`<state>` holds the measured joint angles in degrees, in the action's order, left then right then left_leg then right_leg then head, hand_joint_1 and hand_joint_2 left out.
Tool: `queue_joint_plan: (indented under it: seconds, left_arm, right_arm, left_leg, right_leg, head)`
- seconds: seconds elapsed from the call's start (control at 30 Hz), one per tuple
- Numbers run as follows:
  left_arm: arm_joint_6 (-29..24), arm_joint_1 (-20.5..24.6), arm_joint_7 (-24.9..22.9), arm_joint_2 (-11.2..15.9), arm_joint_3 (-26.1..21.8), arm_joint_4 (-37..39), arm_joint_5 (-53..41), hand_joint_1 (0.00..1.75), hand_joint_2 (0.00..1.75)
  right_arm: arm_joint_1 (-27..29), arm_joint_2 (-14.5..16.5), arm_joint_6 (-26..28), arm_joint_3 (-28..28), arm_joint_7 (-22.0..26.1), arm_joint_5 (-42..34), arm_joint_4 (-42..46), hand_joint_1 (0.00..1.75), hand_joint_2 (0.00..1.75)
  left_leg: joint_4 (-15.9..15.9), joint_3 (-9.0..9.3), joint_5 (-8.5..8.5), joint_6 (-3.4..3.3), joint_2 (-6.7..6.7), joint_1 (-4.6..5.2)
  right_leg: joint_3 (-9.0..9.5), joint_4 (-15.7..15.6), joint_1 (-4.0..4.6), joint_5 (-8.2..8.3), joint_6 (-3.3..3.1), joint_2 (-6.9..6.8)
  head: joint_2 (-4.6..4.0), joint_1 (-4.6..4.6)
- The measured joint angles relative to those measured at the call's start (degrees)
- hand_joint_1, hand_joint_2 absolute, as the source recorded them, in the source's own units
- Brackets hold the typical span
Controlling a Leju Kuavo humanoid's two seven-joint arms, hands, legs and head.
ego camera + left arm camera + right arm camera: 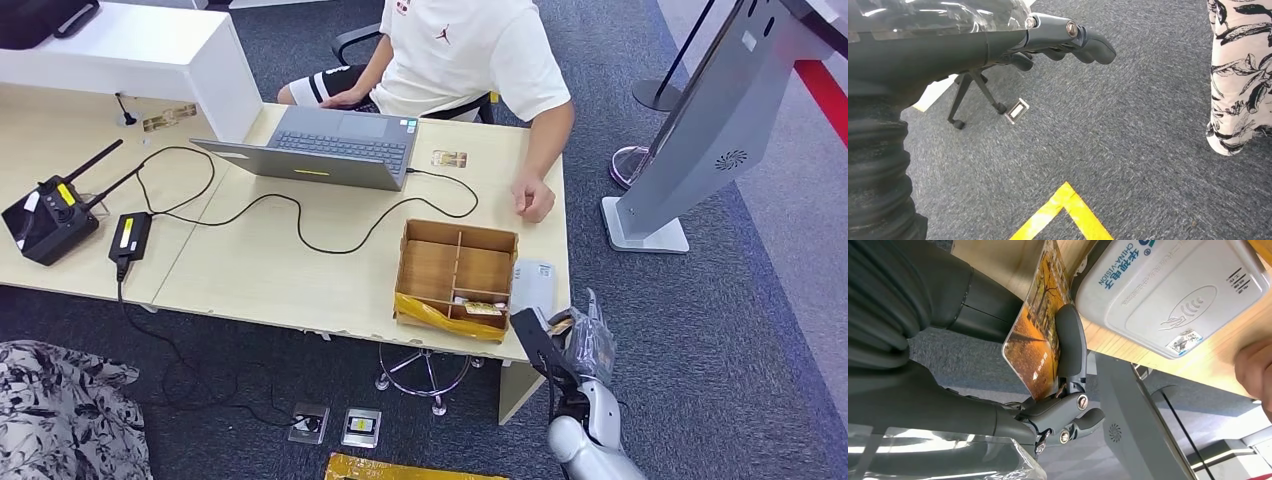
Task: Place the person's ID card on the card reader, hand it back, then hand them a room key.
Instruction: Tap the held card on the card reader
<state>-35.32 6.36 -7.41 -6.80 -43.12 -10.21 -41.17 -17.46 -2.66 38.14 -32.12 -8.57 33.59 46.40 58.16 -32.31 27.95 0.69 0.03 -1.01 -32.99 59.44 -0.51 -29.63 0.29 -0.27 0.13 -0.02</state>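
My right hand [573, 347] hangs just off the table's front right corner and pinches an orange picture card [1030, 340] between its thumb [1069, 342] and fingers. The card stands on edge beside the white card reader [1173, 290], which lies on the table next to the box [532, 284]. Whether card and reader touch I cannot tell. A wooden compartment box [430, 262] holds more golden cards [483, 308] in its front cell. The seated person's hand [533, 200] rests on the table behind the box. My left hand [998, 45] hangs over the carpet holding nothing.
A second small card [449, 158] lies by the open laptop [330, 148]. Cables, a power brick [130, 238] and a radio controller [52, 220] sit on the left table. A grey kiosk stand [700, 130] rises at the right. A stool base [428, 375] stands under the table.
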Motion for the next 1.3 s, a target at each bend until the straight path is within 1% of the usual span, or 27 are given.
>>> queue_joint_plan:
  seconds: [1.23, 1.3]
  left_arm:
    - [0.00, -0.01, -0.02, -0.11, -0.36, 0.00, -0.01, 0.00, 1.75]
    - [0.01, 0.00, 0.07, -0.11, -0.36, 0.00, -0.01, 0.00, 1.75]
  right_arm:
    - [-1.25, 0.78, 0.02, -0.49, 0.20, 0.00, -2.45, 1.75, 1.75]
    - [-1.10, 1.02, 0.04, -0.44, 1.38, 1.21, -2.42, 1.75, 1.75]
  left_leg:
    - [0.00, 0.21, 0.00, 0.00, 0.06, 0.00]
    - [0.00, 0.22, 0.00, 0.00, 0.05, -0.01]
  right_leg:
    - [0.17, 0.00, 0.00, 0.02, 0.00, 0.00]
    - [0.19, 0.00, 0.00, 0.02, 0.01, 0.00]
  head:
    - [0.00, -0.01]
    - [0.00, 0.01]
